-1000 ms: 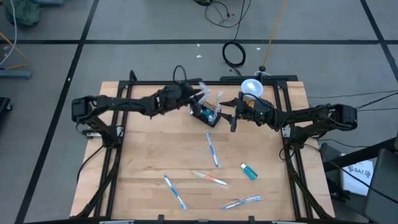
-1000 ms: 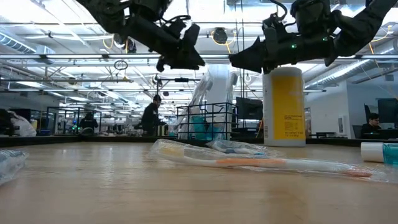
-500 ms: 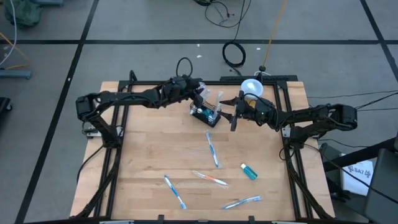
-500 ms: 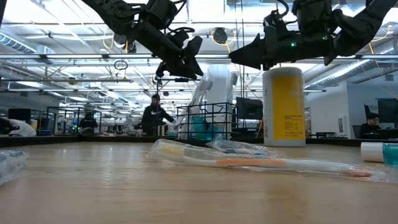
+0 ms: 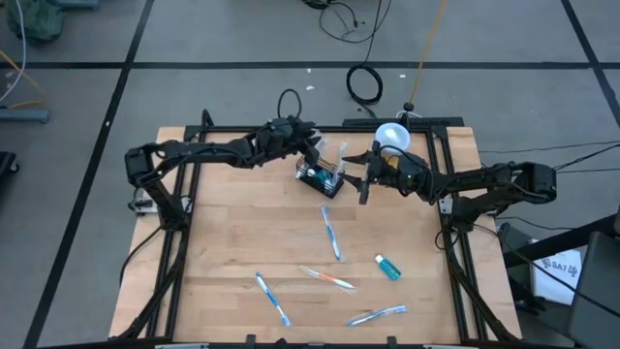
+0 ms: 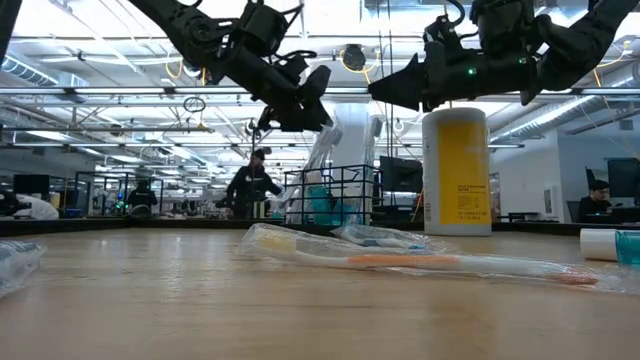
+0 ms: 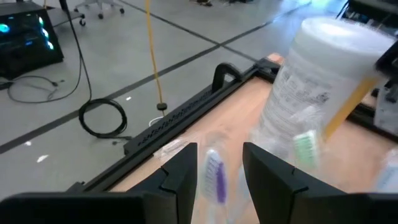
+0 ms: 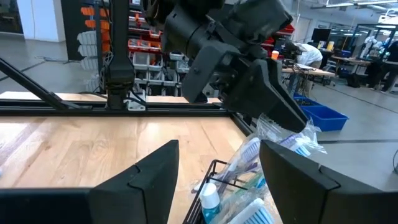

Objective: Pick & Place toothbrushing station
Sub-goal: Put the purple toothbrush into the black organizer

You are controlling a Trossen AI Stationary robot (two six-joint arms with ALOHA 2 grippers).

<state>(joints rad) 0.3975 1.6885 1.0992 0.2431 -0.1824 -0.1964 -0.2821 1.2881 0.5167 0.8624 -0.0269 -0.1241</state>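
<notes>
The wire basket (image 5: 322, 178) sits at the table's far middle, beside the yellow cup (image 5: 392, 136), already stocked with wrapped toothbrushes. The left gripper (image 5: 312, 147) has moved over its far end since a second ago, fingers part open and holding no toothbrush. The right gripper (image 5: 366, 177) hovers just beside the basket, unmoved, fingers spread and empty.

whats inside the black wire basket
The basket holds wrapped toothbrushes standing on end, heads poking above the rim, and a small teal bottle with a white cap. How many brushes there are and what lies at the bottom is hidden by the wrappers.
</notes>
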